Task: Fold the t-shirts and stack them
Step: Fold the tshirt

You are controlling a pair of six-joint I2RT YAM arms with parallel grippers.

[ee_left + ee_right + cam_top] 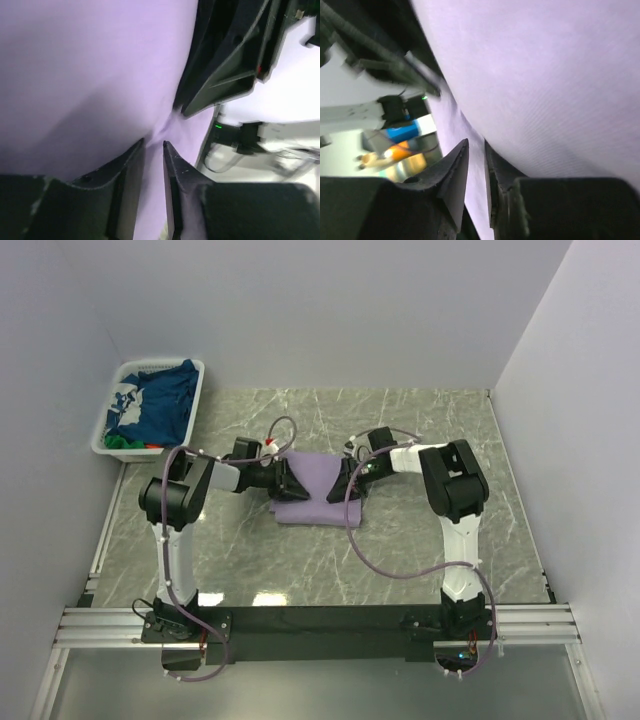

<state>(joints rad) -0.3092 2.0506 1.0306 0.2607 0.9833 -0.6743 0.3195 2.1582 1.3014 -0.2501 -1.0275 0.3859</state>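
A lavender t-shirt (318, 495) lies folded into a rectangle at the middle of the table. My left gripper (288, 480) is at its left edge and my right gripper (348, 480) at its right edge, the two facing each other. In the left wrist view, the left gripper (153, 143) is shut on a fold of the lavender cloth (90, 75), which runs between its narrow jaws. The right gripper (476, 141) is likewise shut on the lavender cloth (545, 75). A navy blue t-shirt with white print (160, 405) lies in the basket, over green (122, 443) and red (152, 445) cloth.
A white slatted basket (108, 428) stands at the back left against the wall. White walls close in the marble table (420, 540) on the left, back and right. The right arm's black body (225, 65) fills the upper right of the left wrist view.
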